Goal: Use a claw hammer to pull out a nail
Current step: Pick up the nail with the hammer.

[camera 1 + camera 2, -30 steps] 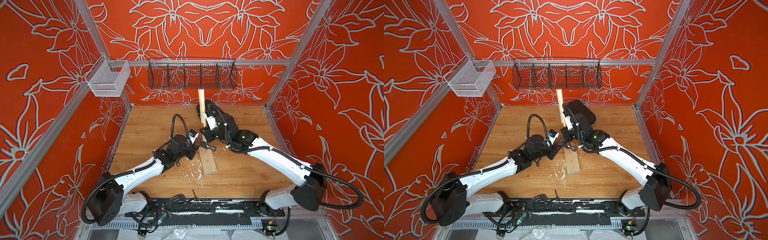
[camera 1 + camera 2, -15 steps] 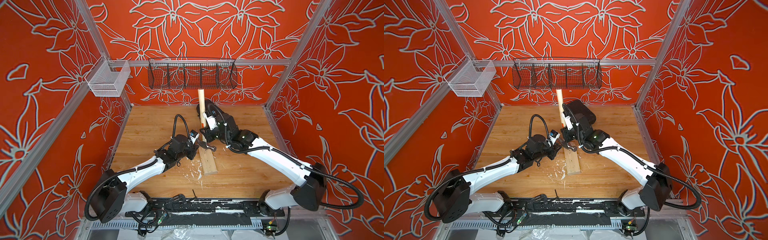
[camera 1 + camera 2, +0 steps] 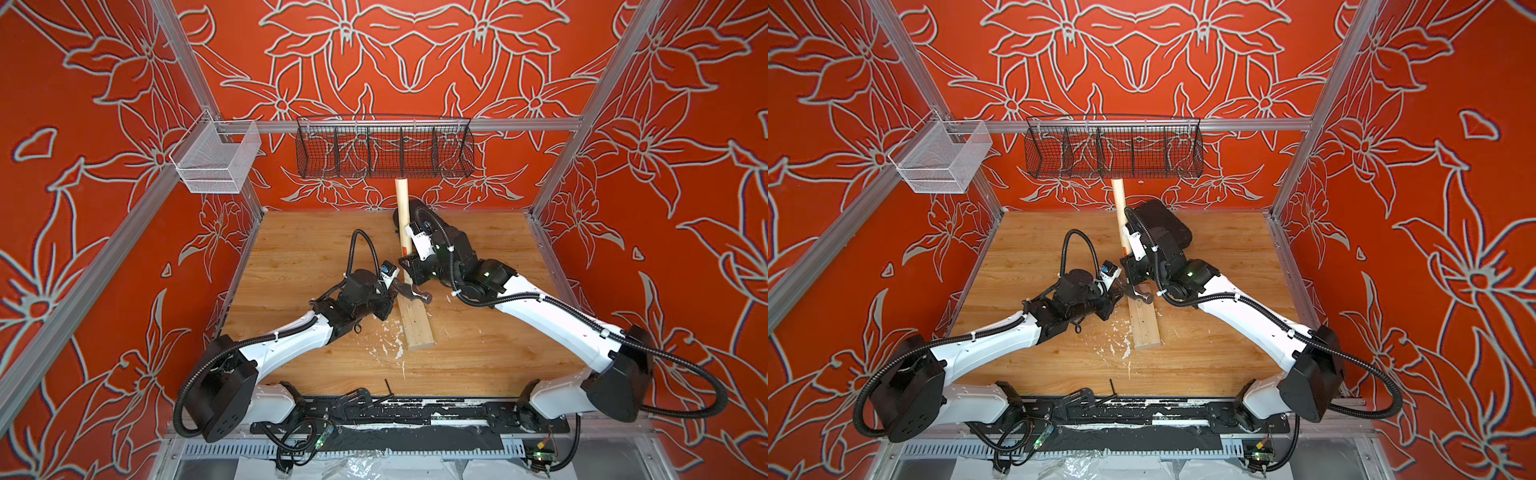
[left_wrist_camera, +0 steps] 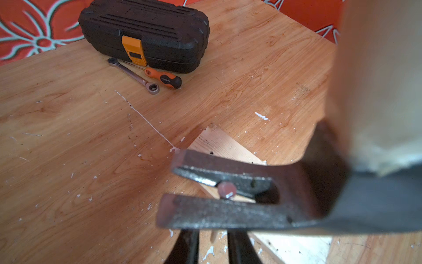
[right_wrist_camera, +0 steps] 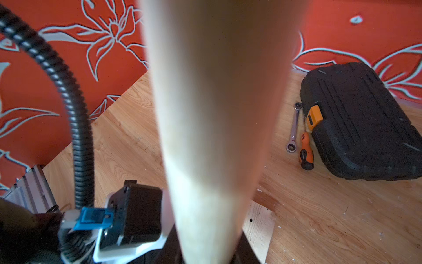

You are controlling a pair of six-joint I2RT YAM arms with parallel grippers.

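The left gripper (image 4: 212,242) has stayed under the hammer head over the past second, its jaws drawing narrower, while the right gripper (image 3: 409,269) and the tool have kept their places. The claw hammer (image 3: 402,208) stands nearly upright at the middle of the bench (image 3: 316,249). The right jaws are clamped on its pale handle just above the head, which is held in the air above the wood block (image 3: 419,328). In the left wrist view the nail (image 4: 226,190) sits in the slot of the claw, its head riding above the two prongs. The left fingers (image 4: 187,249) show a slim gap below the claw. Whether they pinch anything there cannot be told. By the look of it the hooking is done and so is the pull. The nail appears to be out of the block, and has yet to be taken out of the claw.
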